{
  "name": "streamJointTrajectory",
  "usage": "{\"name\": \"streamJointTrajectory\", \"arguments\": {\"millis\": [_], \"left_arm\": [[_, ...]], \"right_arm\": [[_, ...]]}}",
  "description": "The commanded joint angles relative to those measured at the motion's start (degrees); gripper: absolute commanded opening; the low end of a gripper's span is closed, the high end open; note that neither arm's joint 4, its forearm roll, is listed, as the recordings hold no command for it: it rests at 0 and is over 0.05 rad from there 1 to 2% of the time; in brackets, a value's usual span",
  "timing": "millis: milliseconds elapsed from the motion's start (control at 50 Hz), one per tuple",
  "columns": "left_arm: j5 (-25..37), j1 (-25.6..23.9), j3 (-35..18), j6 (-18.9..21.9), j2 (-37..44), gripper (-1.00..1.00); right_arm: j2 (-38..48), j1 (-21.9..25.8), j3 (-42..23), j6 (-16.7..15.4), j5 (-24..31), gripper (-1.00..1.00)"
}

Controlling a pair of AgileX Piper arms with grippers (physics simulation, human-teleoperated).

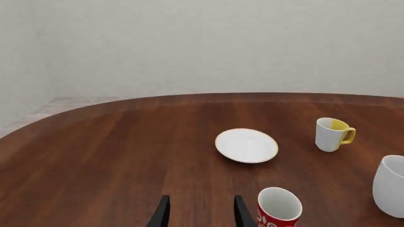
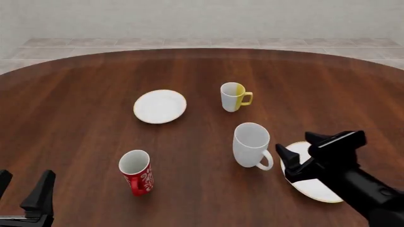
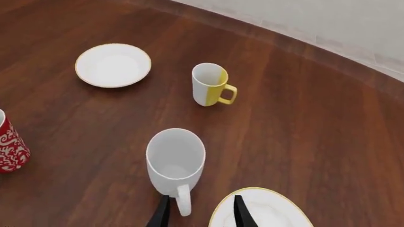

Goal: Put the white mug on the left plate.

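Observation:
The white mug [image 2: 251,144] stands upright right of the table's middle, its loop handle toward my right gripper [image 2: 295,145]. That gripper is open and empty, just behind the handle; in the right wrist view the mug [image 3: 175,158] sits just ahead of the gripper [image 3: 200,215], and the handle lies between the fingers. The left plate [image 2: 160,106], small and gold-rimmed, lies empty further back on the left, and shows in both wrist views [image 1: 246,145] [image 3: 113,65]. My left gripper [image 2: 24,182] is open and empty at the near left [image 1: 200,215]. The mug shows at the left wrist view's edge [image 1: 391,187].
A red patterned mug [image 2: 137,171] [image 1: 277,208] stands near left, between my left gripper and the plate. A white-and-yellow mug [image 2: 233,96] [image 3: 209,84] stands behind the white mug. A larger gold-rimmed plate [image 2: 314,190] [image 3: 265,210] lies under my right gripper.

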Motion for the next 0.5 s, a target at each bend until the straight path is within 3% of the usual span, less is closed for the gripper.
{"name": "streamJointTrajectory", "arguments": {"millis": [20,500], "left_arm": [[0.0,0.0,0.0,0.0,0.0,1.0],[0.0,0.0,0.0,0.0,0.0,1.0]], "right_arm": [[2.8,0.7,0.0,-0.1,-2.0,1.0],[7.6,2.3,-0.5,0.5,-4.8,1.0]]}}
